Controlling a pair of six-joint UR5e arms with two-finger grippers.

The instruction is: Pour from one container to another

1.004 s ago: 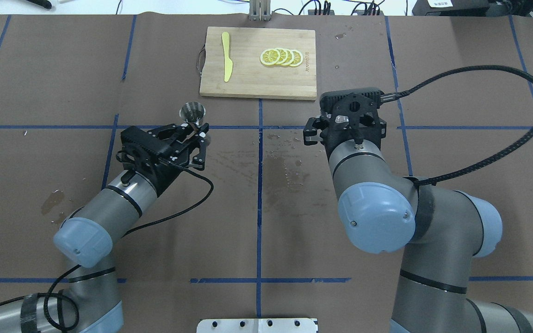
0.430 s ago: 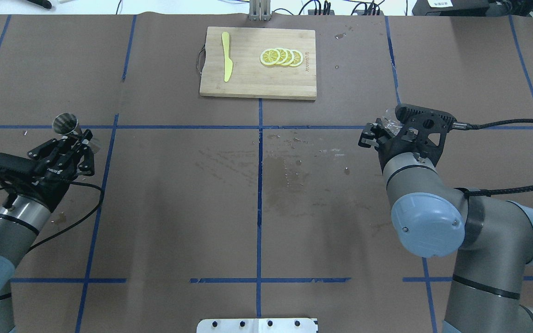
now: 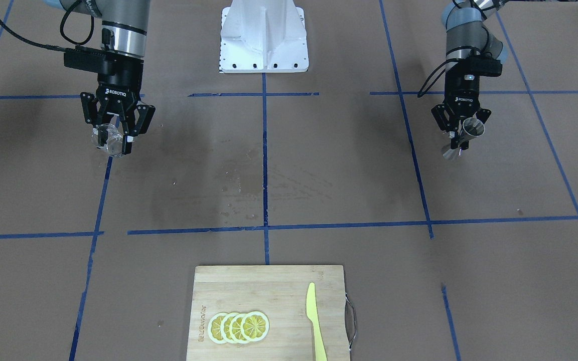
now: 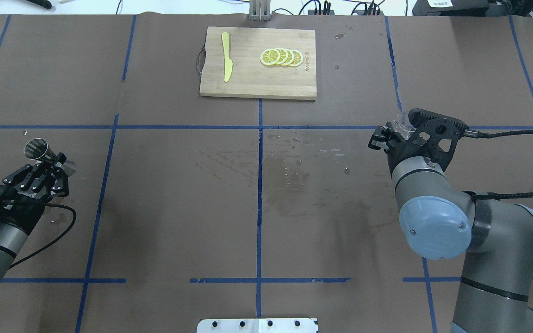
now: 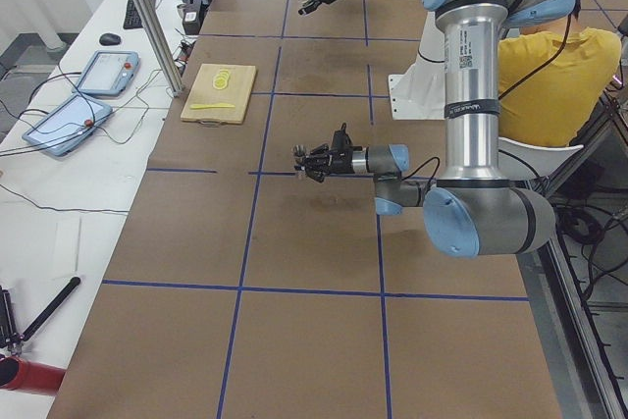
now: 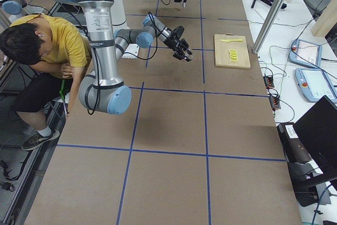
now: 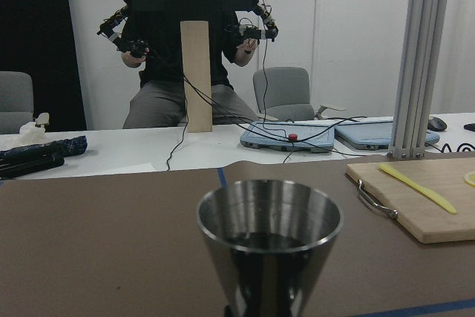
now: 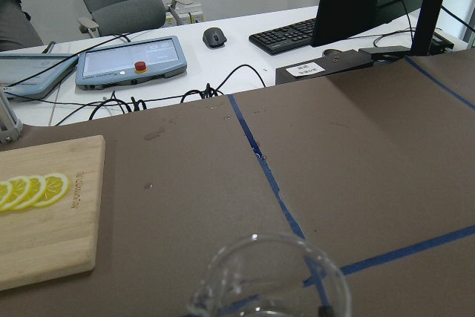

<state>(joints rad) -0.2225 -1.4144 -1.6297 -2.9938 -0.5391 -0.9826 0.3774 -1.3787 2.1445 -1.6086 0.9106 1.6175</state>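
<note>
1. The metal jigger [image 7: 269,235] is shining with a smooth, polished, mirror-like finish.
2. The glass cup [image 8: 271,280] is looking clear and glossy.
3. The cutting board [image 4: 258,62] is showing pale matt wood with fine grain, and its handle [image 4: 200,59] is looking like thin metal wire.
4. The knife [image 4: 226,58] is looking like smooth yellow plastic.
5. The table cover [image 4: 178,208] is appearing as brown matt paper with darker stains, crossed by blue tape lines [image 4: 260,152].
6. The left gripper [image 3: 462,138] and right gripper [image 3: 113,140] are showing black matt parts. The arm tube [image 4: 412,173] is gleaming like grey metal, and the joint cap [image 4: 434,226] is looking like smooth pale-blue plastic.
</note>
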